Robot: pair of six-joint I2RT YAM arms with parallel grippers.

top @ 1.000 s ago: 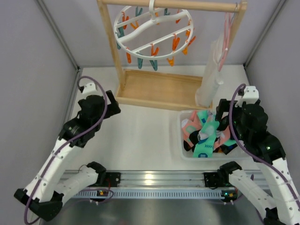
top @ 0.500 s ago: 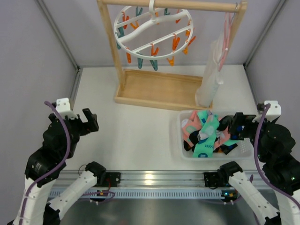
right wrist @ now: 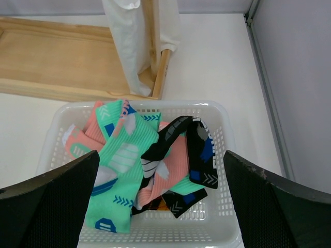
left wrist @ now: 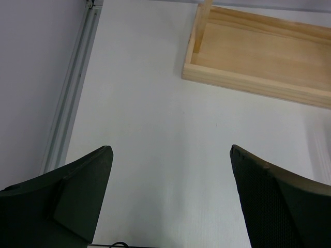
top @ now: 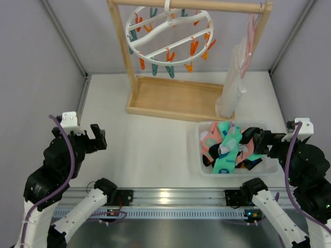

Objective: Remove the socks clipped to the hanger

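Left wrist view has the left gripper (left wrist: 169, 155) with its fingers spread wide and nothing between them, over bare bench (left wrist: 150, 98). The right gripper (right wrist: 161, 155) is spread just as wide and empty, hanging above the right end of the white basket (right wrist: 227, 111).

By my reading the unclipping is finished, and the step in hand is parking the 2 arms. To do that well, keep both grippers open and high enough that no finger catches the mesh wall or drags a loose cuff out over the rim. Then check the rear pins before calling it done, since the rack's top rail crosses in front of them.

The socks (right wrist: 129, 155) lie piled in the basket: mint ones with white and blue marks, salmon ones beneath, and a black one with white chevrons draped over the heap. They look limp and tangled, all inside the walls.

Beyond the basket stands the wooden rack (top: 170, 98), with a long white garment (top: 232, 88) hanging on its right side. Farthest back, the hanger (top: 168, 20) hangs from the top rail, a white ring whose orange and teal clothespins (top: 193, 48) dangle with nothing gripped, as far as I can tell.
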